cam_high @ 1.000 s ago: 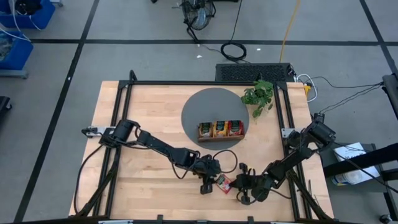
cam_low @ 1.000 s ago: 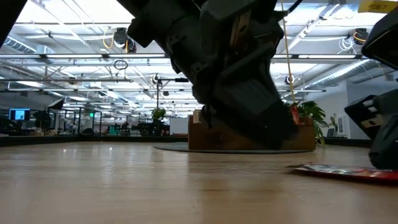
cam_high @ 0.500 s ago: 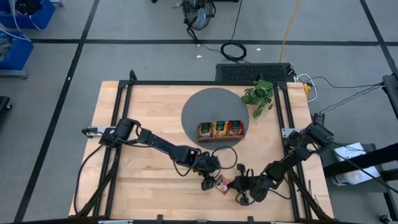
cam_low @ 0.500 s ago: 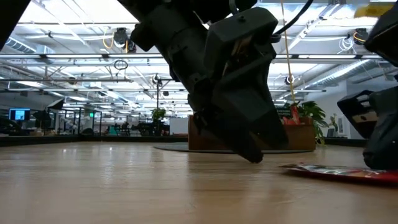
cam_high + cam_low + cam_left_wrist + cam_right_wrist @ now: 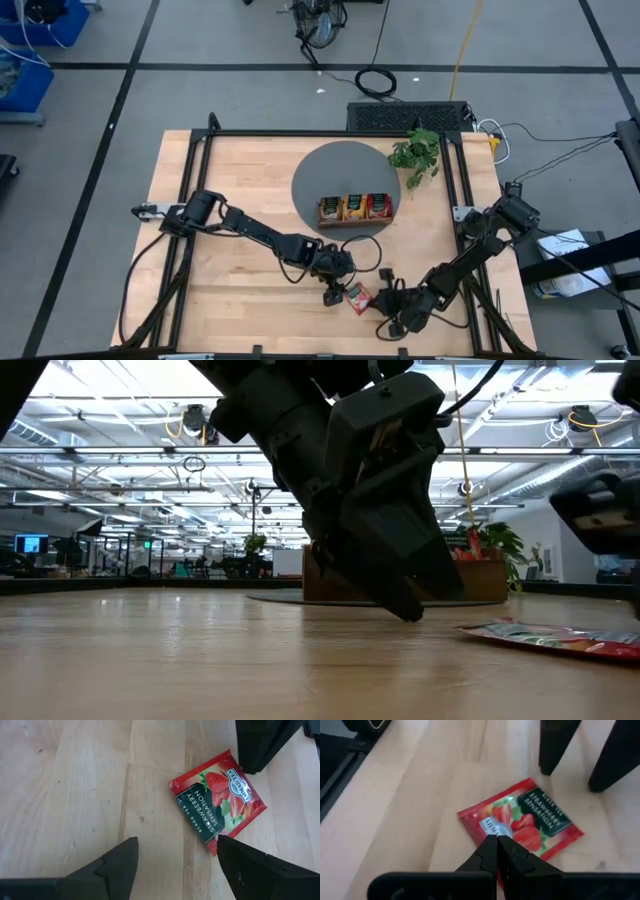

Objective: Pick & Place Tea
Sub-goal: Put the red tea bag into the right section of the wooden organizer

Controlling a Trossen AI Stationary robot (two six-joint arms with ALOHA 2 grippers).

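Dark fingers (image 5: 117, 870) flanking glossy square sachet (image 5: 218, 808).

The red tea sachet (image 5: 218, 803) lying on the table (image 5: 75, 795) reads "STRAWBERRY SENSATION" and "BLACK TEA" on its dark green panel; its brand mark reads "AHMAD TEA".

Left gripper (image 5: 331, 297) hangs low at lower centre of the high view, fingers spread; right gripper (image 5: 392, 327), lower right, fingers together.

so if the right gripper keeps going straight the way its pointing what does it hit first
Most likely the red strawberry tea sachet: the right gripper is shut, its tips aimed at the sachet's near edge on the table. Whether they already touch it is unclear.
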